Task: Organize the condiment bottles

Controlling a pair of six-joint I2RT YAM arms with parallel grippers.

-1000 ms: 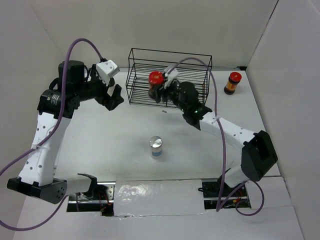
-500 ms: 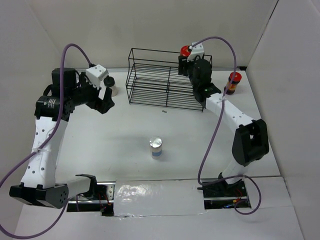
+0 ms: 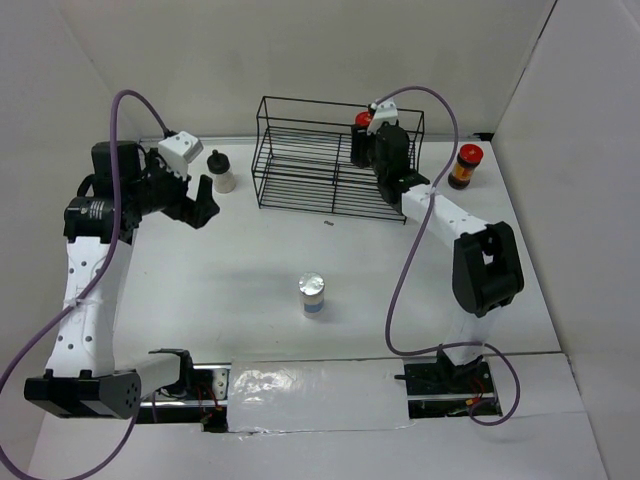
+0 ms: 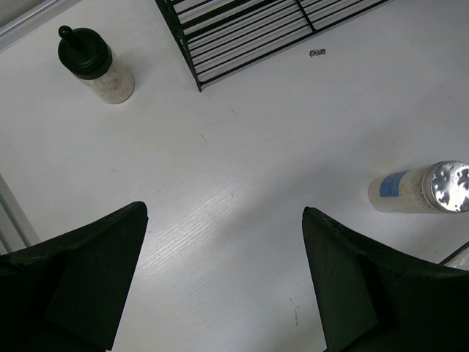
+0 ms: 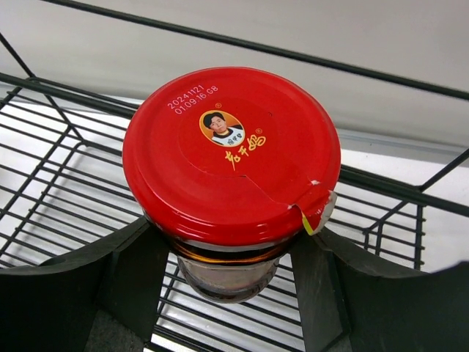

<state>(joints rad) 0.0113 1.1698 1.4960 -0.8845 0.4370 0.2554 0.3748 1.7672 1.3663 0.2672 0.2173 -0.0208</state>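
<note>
My right gripper (image 3: pixel 362 150) is shut on a dark-brown jar with a red lid (image 3: pixel 362 122). It holds the jar upright in the right rear part of the black wire rack (image 3: pixel 320 165). In the right wrist view the fingers (image 5: pixel 128 268) clamp the jar (image 5: pixel 231 150) below the lid, over the shelf wires. Whether it touches them I cannot tell. A second red-lidded jar (image 3: pixel 465 165) stands right of the rack. A whitish black-capped bottle (image 3: pixel 221 172) stands left of the rack. A white blue-labelled bottle (image 3: pixel 313 294) stands mid-table. My left gripper (image 3: pixel 200 205) is open and empty, near the black-capped bottle.
In the left wrist view my open gripper (image 4: pixel 224 213) hangs over bare table, with the black-capped bottle (image 4: pixel 97 66) at upper left, the rack corner (image 4: pixel 220 37) at the top and the blue-labelled bottle (image 4: pixel 421 189) at right. White walls enclose the table.
My right gripper carried the jar from the rack's left-middle up and over to its right rear part, then lowered it. My left gripper drew back left, uncovering the black-capped bottle.
</note>
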